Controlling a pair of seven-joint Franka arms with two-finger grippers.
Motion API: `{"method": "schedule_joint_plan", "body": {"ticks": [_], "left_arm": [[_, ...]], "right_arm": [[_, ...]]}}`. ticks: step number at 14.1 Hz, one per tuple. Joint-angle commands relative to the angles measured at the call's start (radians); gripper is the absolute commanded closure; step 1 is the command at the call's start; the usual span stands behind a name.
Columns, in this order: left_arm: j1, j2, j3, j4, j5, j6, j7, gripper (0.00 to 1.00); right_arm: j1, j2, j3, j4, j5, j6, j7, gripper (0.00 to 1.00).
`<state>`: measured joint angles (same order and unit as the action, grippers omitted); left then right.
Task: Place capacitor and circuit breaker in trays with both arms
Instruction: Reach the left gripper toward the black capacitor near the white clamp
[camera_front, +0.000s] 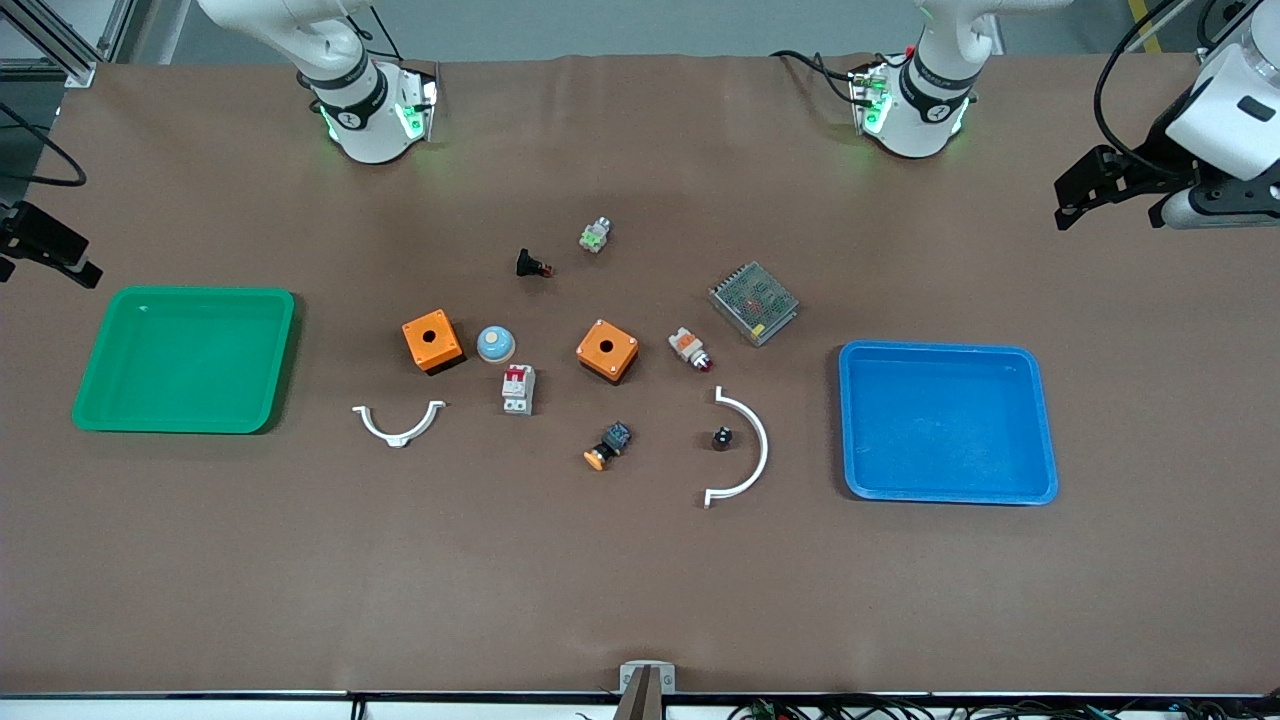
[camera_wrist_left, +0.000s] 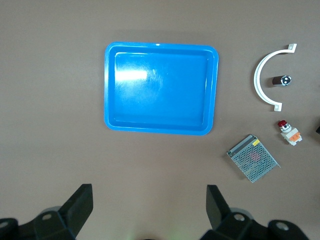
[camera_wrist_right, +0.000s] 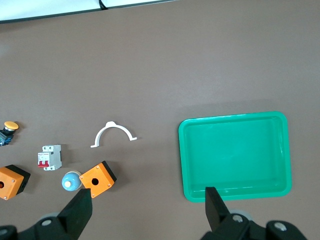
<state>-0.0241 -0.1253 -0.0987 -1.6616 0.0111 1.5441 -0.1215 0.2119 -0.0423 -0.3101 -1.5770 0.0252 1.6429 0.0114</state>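
Observation:
The capacitor (camera_front: 721, 437), a tiny black cylinder, lies on the table inside the curve of a large white arc (camera_front: 748, 450); it also shows in the left wrist view (camera_wrist_left: 281, 80). The circuit breaker (camera_front: 518, 388), a white-grey block with red toggles, lies between the two orange boxes and a little nearer the front camera; it also shows in the right wrist view (camera_wrist_right: 50, 157). My left gripper (camera_front: 1085, 190) (camera_wrist_left: 148, 205) is open and empty, up in the air at the left arm's end of the table. My right gripper (camera_front: 50, 250) (camera_wrist_right: 146, 207) is open and empty at the right arm's end.
A blue tray (camera_front: 1040, 420) lies toward the left arm's end and a green tray (camera_front: 100, 400) toward the right arm's. Two orange boxes (camera_front: 432, 340) (camera_front: 607, 350), a blue dome (camera_front: 495, 344), a small white arc (camera_front: 398, 422), a mesh power supply (camera_front: 753, 302) and several buttons lie mid-table.

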Motion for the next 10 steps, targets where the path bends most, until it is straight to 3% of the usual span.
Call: {"method": "schedule_joint_plan", "body": {"ticks": [1,3,6,10], "left_arm": [[0.006,0.012,-0.007,0.026,0.004,-0.025,0.014,0.00],[-0.003,0.050,-0.010,0.045,0.004,-0.025,0.011,0.00],[-0.025,0.198,-0.044,0.120,0.004,-0.018,-0.003,0.00],[-0.132,0.398,-0.087,0.132,0.041,0.181,-0.163,0.00]], "right_arm": [[-0.003,0.015,-0.001,0.031,0.001,-0.020,0.010,0.00],[-0.003,0.015,-0.001,0.035,0.001,-0.020,0.010,0.00],[-0.005,0.015,-0.001,0.035,0.001,-0.020,0.010,0.00],[0.003,0.034,0.000,0.034,0.001,-0.021,0.012,0.00]]}}
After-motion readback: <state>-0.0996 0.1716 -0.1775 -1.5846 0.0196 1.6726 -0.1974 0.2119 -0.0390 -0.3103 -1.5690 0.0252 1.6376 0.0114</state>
